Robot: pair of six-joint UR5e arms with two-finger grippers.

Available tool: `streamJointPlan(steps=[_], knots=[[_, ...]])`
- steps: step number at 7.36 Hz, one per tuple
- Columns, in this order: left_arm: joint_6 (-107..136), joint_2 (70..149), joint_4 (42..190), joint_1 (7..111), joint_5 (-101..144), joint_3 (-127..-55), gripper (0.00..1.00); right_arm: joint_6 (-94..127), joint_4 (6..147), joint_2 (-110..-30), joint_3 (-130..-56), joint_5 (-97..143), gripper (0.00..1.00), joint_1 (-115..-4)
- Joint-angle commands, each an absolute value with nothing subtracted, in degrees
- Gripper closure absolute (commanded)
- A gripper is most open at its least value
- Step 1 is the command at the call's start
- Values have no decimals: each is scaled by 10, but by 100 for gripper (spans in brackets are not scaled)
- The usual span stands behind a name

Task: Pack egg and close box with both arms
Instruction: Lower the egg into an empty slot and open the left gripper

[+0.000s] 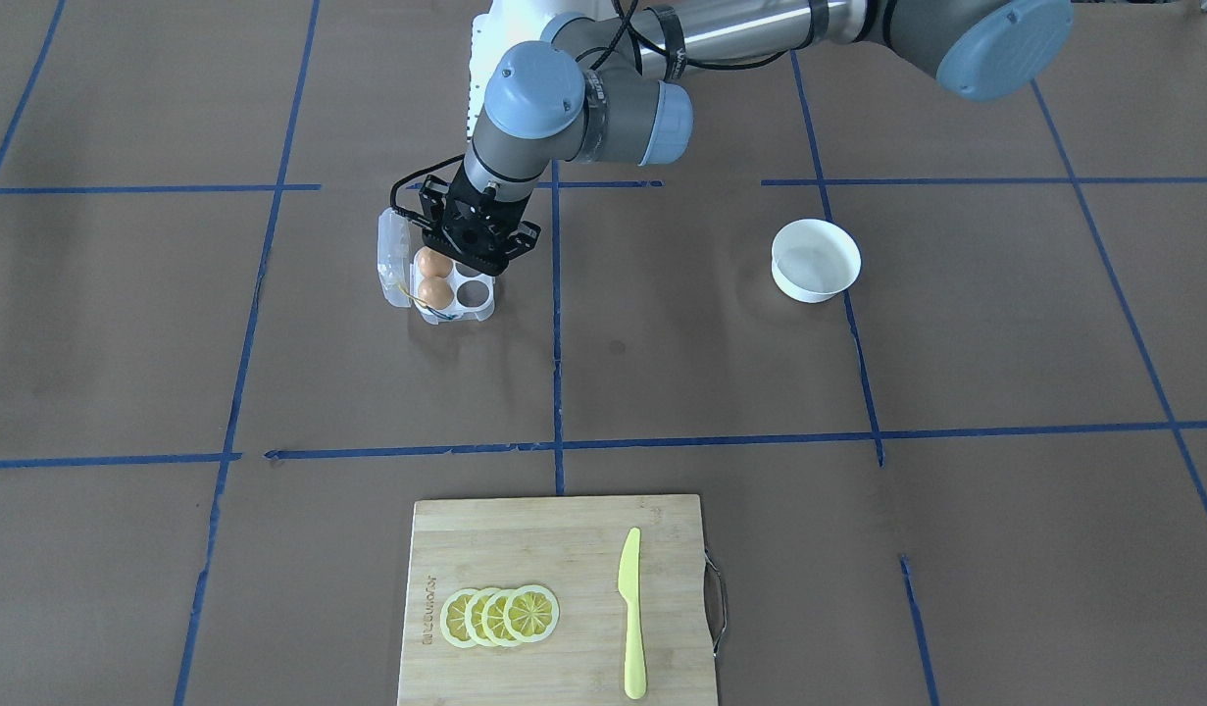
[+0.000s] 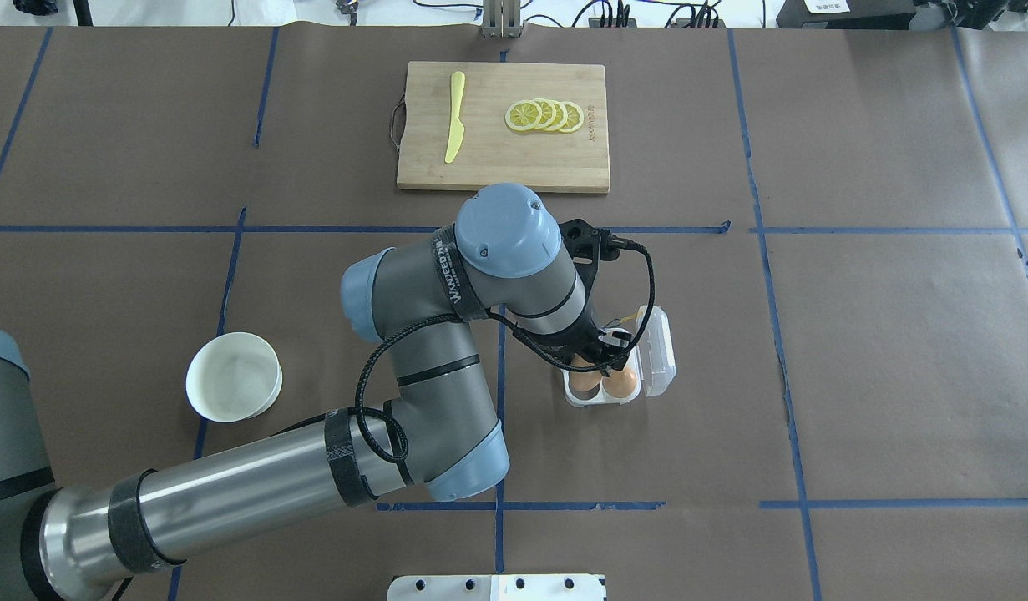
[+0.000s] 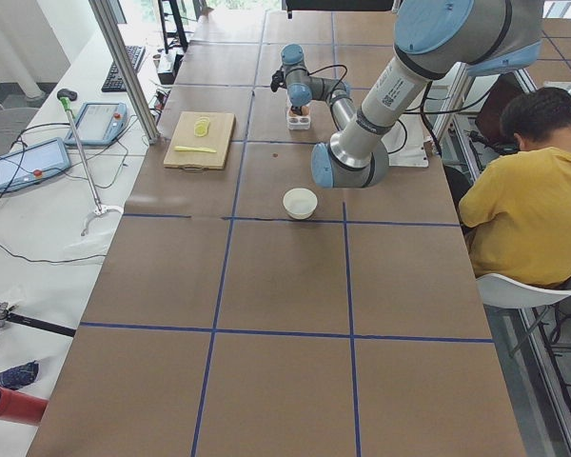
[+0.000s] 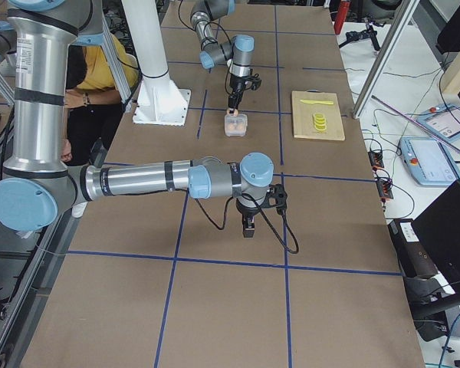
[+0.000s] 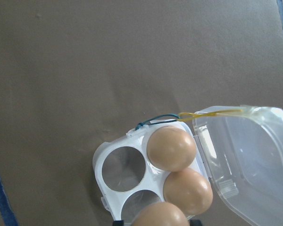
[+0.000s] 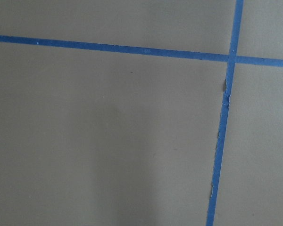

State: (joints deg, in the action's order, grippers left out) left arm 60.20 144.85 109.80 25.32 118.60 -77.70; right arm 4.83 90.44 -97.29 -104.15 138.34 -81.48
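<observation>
The clear box (image 5: 120,167) stands open on the brown table, its lid (image 5: 250,160) folded out to the side and a yellow string at the hinge. Two tan eggs (image 1: 433,277) sit in the cells beside the lid; the other two cells show empty. My left gripper (image 1: 473,250) hangs right over the box (image 2: 576,399), shut on a third egg (image 5: 158,214) held low over one empty cell. My right gripper (image 4: 249,226) points down over bare table, far from the box; I cannot tell whether it is open or shut.
A white bowl (image 1: 816,259) stands apart from the box on the robot's left side. A wooden cutting board (image 1: 554,549) with lemon slices (image 1: 500,616) and a yellow knife (image 1: 630,613) lies at the table's far edge. A person in yellow (image 3: 533,209) sits beside the table.
</observation>
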Motion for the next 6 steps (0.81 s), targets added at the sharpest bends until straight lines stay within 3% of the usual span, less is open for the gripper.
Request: streamJointPlan(steps=[1, 6], knots=[[602, 1448, 1100, 252, 1186, -776, 1, 48, 904, -973, -1042, 1383, 0, -815], [599, 1430, 1098, 264, 1191, -789, 1, 54, 877, -973, -1043, 1404, 0, -811]])
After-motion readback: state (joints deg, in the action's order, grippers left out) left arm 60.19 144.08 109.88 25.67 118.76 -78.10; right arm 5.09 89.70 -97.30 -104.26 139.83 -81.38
